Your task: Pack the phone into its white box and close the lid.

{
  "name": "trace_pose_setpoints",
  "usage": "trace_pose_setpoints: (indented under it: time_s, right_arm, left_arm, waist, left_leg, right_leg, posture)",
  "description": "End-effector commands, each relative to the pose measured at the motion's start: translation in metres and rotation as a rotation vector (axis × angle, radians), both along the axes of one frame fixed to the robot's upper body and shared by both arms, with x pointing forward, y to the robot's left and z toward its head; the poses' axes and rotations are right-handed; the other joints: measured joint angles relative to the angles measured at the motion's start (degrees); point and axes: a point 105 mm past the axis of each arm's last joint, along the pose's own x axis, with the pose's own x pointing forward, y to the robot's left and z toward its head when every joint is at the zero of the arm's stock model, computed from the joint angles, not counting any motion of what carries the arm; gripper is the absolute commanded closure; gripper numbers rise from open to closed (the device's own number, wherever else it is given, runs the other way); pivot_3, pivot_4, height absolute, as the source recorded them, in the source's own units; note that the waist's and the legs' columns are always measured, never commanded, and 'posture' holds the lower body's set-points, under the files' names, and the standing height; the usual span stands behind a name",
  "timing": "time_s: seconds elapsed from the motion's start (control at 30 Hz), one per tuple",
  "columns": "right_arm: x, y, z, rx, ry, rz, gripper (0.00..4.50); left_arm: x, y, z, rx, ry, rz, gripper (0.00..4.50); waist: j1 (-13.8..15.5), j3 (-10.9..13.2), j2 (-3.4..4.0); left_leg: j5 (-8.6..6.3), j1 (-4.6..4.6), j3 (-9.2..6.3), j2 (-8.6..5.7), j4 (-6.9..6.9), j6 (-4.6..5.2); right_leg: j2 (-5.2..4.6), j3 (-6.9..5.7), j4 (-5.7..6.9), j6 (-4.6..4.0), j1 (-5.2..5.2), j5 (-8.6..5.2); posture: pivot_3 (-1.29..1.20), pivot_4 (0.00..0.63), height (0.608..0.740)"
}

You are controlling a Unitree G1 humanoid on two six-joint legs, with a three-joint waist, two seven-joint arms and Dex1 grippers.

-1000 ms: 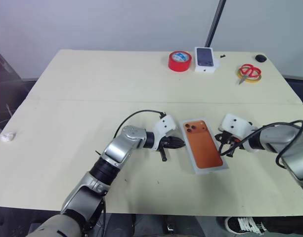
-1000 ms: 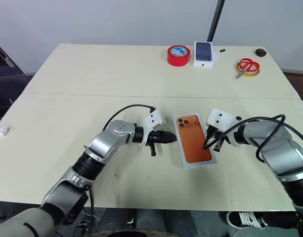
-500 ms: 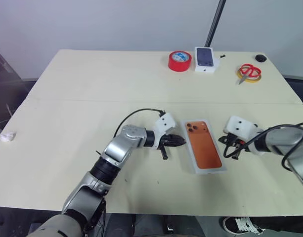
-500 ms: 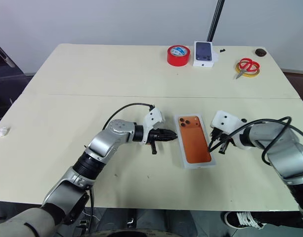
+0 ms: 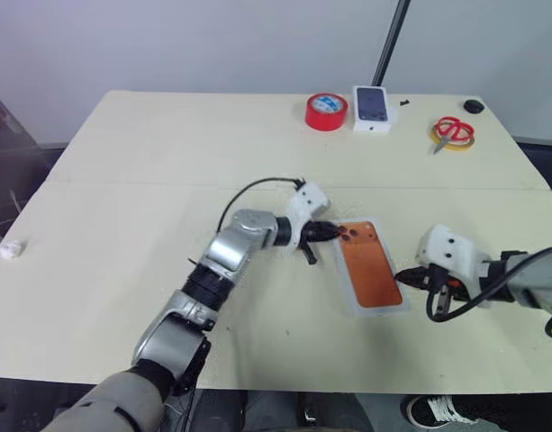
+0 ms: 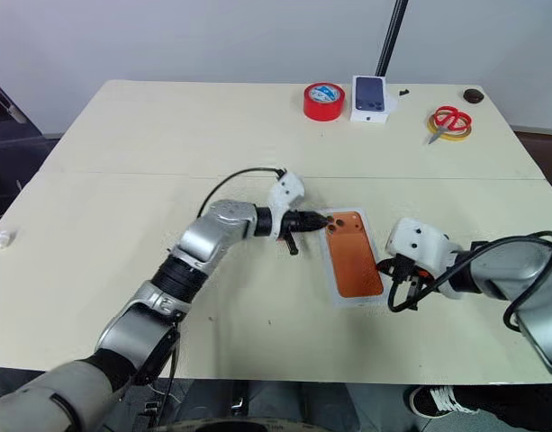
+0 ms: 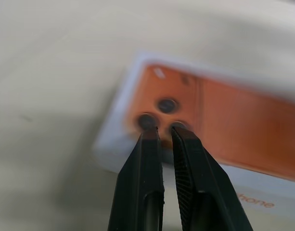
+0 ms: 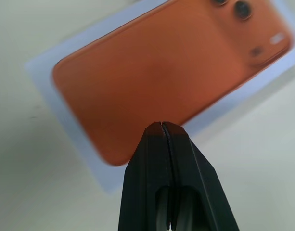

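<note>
The white box lies closed in the middle of the table, a copper-orange phone pictured on its lid, with the camera lenses at the far left corner. My left gripper is shut with nothing in it, and its tips sit at that lens corner of the picture. My right gripper is shut and empty, just off the box's right edge near the picture's near end. The lid is shut on the box.
Along the far edge stand a red tape roll, a small white box with a dark phone picture, red scissors on a yellow ring and a small black knob. A white crumpled scrap lies at the left edge.
My left gripper has moved right and further out, up to the pictured phone's lens corner. My right gripper has swung a little toward the near right, its tips still at the box's edge.
</note>
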Motion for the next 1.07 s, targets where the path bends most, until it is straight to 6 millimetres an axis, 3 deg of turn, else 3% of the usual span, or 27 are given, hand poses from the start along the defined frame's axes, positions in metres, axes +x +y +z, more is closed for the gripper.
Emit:
trace_pose_setpoints:
  time_s: [0.03,0.13,0.27,0.4,0.5,0.6,0.67,0.83,1.07]
  right_arm:
    - [0.001,0.003,-0.004,-0.036,-0.035,-0.006,4.49]
    - [0.008,0.003,0.003,-0.031,-0.091,-0.023,4.49]
    - [0.034,0.002,0.035,0.066,-0.269,-0.07,4.49]
    - [0.067,-0.016,0.055,0.126,-0.422,-0.166,4.49]
    - [0.085,-0.02,0.06,0.188,-0.464,-0.226,4.49]
    - [0.102,-0.022,0.058,0.301,-0.465,-0.277,4.49]
    - [0.108,-0.02,0.053,0.345,-0.45,-0.278,4.49]
    - [0.116,-0.011,0.041,0.417,-0.417,-0.254,4.49]
    - [0.117,0.001,0.043,0.469,-0.423,-0.204,4.49]
  left_arm:
    - [0.002,0.006,-0.014,0.069,-0.025,0.009,4.05]
    - [0.007,0.018,0.001,-0.015,-0.027,0.057,4.05]
    - [0.016,0.061,0.031,-0.111,-0.104,0.166,4.05]
    - [0.021,0.144,0.051,-0.187,-0.162,0.396,4.05]
    - [0.016,0.189,0.058,-0.248,-0.158,0.529,4.05]
    - [0.006,0.256,0.052,-0.23,-0.167,0.757,4.05]
    - [-0.004,0.28,0.046,-0.184,-0.185,0.835,4.05]
    - [-0.028,0.31,0.034,-0.157,-0.176,0.947,4.05]
    - [-0.039,0.314,0.035,-0.139,-0.171,0.968,4.05]
  waist:
    - [-0.05,-0.03,0.05]
    - [-0.25,-0.04,0.03]
    - [-0.83,-0.05,0.08]
    - [-0.49,-0.04,0.07]
    - [-0.07,-0.04,0.06]
    - [-0.14,-0.04,0.06]
    - [-0.2,-0.04,0.06]
    - [0.11,-0.04,0.06]
    - [-0.18,-0.04,0.06]
  left_leg:
    - [0.0,0.02,0.02,0.0,0.0,0.0]
    - [0.0,0.06,0.02,0.01,0.0,0.0]
    - [0.0,0.08,0.05,0.15,-0.02,0.0]
    - [0.01,0.08,0.05,0.19,-0.06,-0.03]
    - [0.02,0.05,0.07,0.2,-0.06,-0.04]
    - [0.03,0.01,0.09,0.22,-0.03,-0.04]
    - [0.02,0.01,0.08,0.22,-0.04,-0.04]
    - [0.02,-0.02,0.09,0.22,-0.06,-0.04]
    - [0.02,-0.01,0.08,0.27,-0.06,-0.04]
  right_leg:
    - [0.0,0.02,0.0,0.0,0.01,0.0]
    - [0.0,0.02,0.0,0.0,0.06,0.0]
    - [0.12,0.11,0.07,-0.02,-0.03,0.01]
    - [0.1,0.08,0.08,-0.02,-0.06,0.01]
    - [-0.02,0.05,0.07,-0.02,-0.08,0.01]
    - [-0.11,0.04,0.06,-0.02,-0.08,0.01]
    - [-0.11,0.03,0.04,-0.01,-0.08,0.01]
    - [-0.22,-0.01,0.04,-0.02,-0.08,0.01]
    - [-0.2,-0.01,0.06,-0.02,-0.09,0.01]
  posture:
    - [0.0,0.15,0.732]
    - [0.0,0.15,0.732]
    - [0.0,0.15,0.732]
    - [0.0,0.15,0.732]
    - [0.0,0.15,0.732]
    - [0.0,0.15,0.732]
    - [0.0,0.15,0.732]
    - [0.0,0.15,0.732]
    - [0.0,0.15,0.732]
